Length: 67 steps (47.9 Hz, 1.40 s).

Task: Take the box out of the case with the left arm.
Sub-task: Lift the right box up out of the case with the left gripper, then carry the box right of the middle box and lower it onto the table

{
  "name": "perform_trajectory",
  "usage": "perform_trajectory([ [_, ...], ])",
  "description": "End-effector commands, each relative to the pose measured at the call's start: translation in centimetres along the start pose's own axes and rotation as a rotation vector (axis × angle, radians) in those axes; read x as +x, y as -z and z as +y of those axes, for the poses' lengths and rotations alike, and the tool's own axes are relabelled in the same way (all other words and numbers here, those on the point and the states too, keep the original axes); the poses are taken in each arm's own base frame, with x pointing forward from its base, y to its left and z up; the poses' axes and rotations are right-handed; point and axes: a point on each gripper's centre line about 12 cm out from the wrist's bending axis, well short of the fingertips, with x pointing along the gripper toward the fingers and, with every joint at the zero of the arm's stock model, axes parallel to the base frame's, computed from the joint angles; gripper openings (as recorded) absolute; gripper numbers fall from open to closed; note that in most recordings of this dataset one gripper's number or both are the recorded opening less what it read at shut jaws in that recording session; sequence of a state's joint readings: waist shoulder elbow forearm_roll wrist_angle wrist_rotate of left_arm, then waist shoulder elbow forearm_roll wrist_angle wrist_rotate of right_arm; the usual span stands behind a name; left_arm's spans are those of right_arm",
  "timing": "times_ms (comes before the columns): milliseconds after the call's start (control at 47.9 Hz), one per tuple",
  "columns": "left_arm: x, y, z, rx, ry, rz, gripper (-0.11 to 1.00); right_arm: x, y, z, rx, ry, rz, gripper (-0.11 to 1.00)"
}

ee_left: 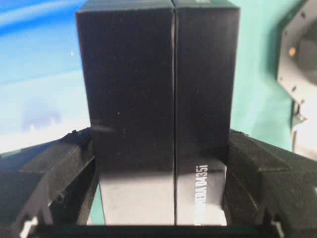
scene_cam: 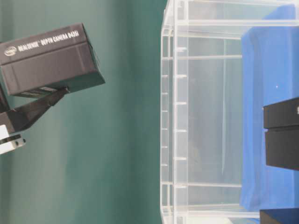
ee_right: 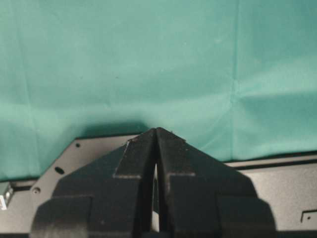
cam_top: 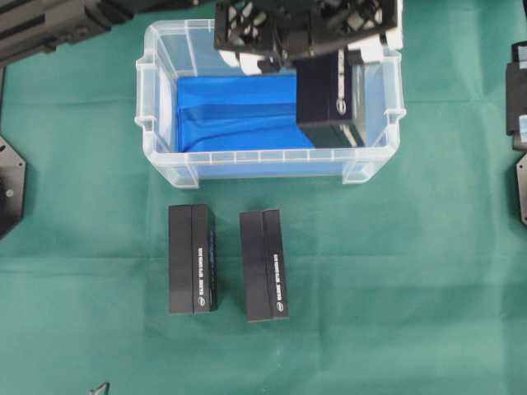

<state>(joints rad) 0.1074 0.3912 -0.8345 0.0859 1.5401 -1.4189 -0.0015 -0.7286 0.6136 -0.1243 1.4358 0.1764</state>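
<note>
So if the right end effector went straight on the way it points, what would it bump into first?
Most likely the black plate just past its tips, then the green cloth. The right end effector is shut and points down, with nothing else in its line. How far off the plate lies is hard to judge.

Black lattice-framed left gripper (cam_top: pixel 284 49) w/ white blocks, matte black wedge jaws, right gripper (ee_right: pixel 156 148) same black
</note>
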Motion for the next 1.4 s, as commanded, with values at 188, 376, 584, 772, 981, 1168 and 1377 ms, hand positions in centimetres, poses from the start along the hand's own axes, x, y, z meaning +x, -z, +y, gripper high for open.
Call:
perform_trajectory([
  [188,-3.7,6.0,-0.5,-0.001,0.072,0.021,0.62,-0.3,-0.2,0.0,0.006,-0.002,-0.015,0.0],
  [376,-4.1,10.8,-0.4,-0.015,0.068,0.056,0.62,-0.3,-0.2,0.0,0.008,-0.005,-0.014,0.0],
  [584,-4.6,15.5,0.0,-0.036,0.062,0.106,0.62,-0.3,-0.2,0.0,0.008,-0.007,-0.014,0.0],
  [772,-4.7,17.1,0.5,-0.062,0.049,0.112,0.62,-0.3,-0.2,0.0,0.008,-0.007,-0.014,0.0],
  [981,-4.7,16.8,0.4,-0.071,0.057,0.082,0.62,-0.3,-0.2,0.1,0.01,-0.009,-0.011,0.0],
  [1168,-4.5,16.8,0.5,-0.07,0.049,0.08,0.62,-0.3,-0.1,0.2,0.013,-0.019,-0.006,0.0],
  [1377,-2.7,16.9,0.8,-0.067,0.009,0.069,0.62,-0.3,-0.1,0.2,0.013,-0.019,-0.006,0.0],
])
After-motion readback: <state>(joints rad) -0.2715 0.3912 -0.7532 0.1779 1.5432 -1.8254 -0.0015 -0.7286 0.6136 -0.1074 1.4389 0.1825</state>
